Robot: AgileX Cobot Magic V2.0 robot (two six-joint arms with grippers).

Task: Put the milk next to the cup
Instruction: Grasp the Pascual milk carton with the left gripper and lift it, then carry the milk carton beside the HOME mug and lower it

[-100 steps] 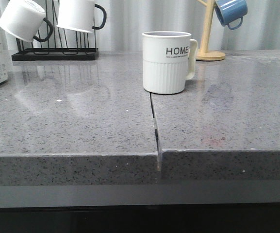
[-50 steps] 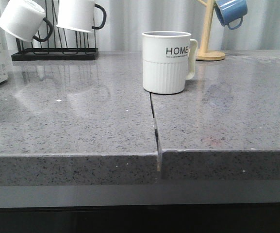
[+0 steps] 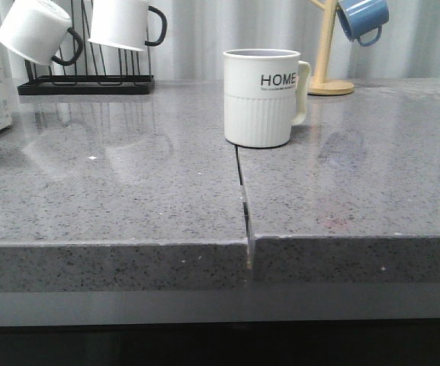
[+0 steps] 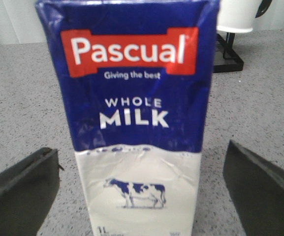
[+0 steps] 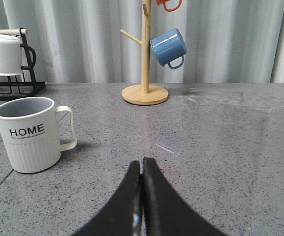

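Milk [image 4: 137,118] standing upright at the far left edge of the counter [image 3: 128,191], mostly cut off in the front view, well apart from the cup [image 3: 261,97]. Cup sitting near the middle toward the back edge, right on the seam, handle pointing right. Left gripper [image 4: 146,189] facing the carton with fingers [image 4: 21,189] spread wide on either side, not touching it. Right gripper [image 5: 142,196] hovering over bare counter right of the cup, fingers pressed together, gripping nothing. Black rack [image 3: 86,84] with white mugs [image 3: 124,23] sitting at the back left, blue mug [image 5: 168,47] hanging on the wooden tree [image 5: 144,73] at the back right.
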